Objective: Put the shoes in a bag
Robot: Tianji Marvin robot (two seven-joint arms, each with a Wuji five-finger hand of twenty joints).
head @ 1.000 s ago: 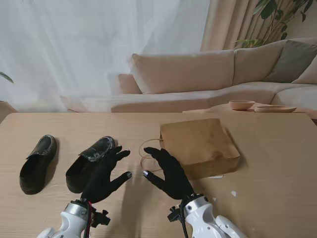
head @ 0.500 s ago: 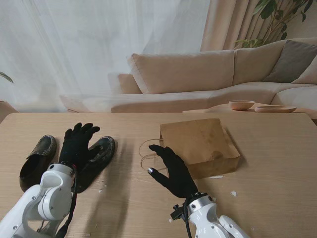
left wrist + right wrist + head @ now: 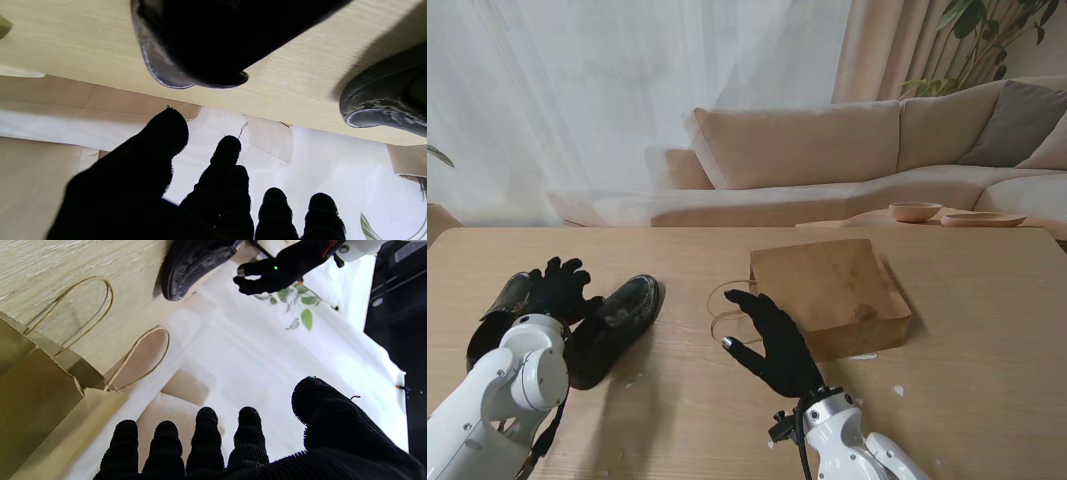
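Two dark worn shoes lie on the left of the wooden table: one shoe [image 3: 499, 312] at the far left and a second shoe [image 3: 617, 318] beside it. My left hand [image 3: 557, 287] hovers between them over their toe ends, fingers apart, holding nothing. The left wrist view shows one shoe's toe [image 3: 200, 43] and the other shoe [image 3: 383, 103] beyond the fingertips [image 3: 228, 150]. A brown paper bag [image 3: 832, 290] lies on its side at the centre, its cord handles [image 3: 724, 310] pointing at the shoes. My right hand [image 3: 770, 342] is open just in front of the bag's mouth [image 3: 50, 386].
A beige sofa [image 3: 857, 150] stands behind the table, with a small side table carrying a bowl [image 3: 915, 211] and a plate [image 3: 983, 219] at the back right. Small white scraps [image 3: 898, 390] lie on the table to the right of my right hand.
My left hand swung from the table's middle out to the left, over the shoes, farther from me and lower. The right hand, the shoes and the bag stayed almost still.
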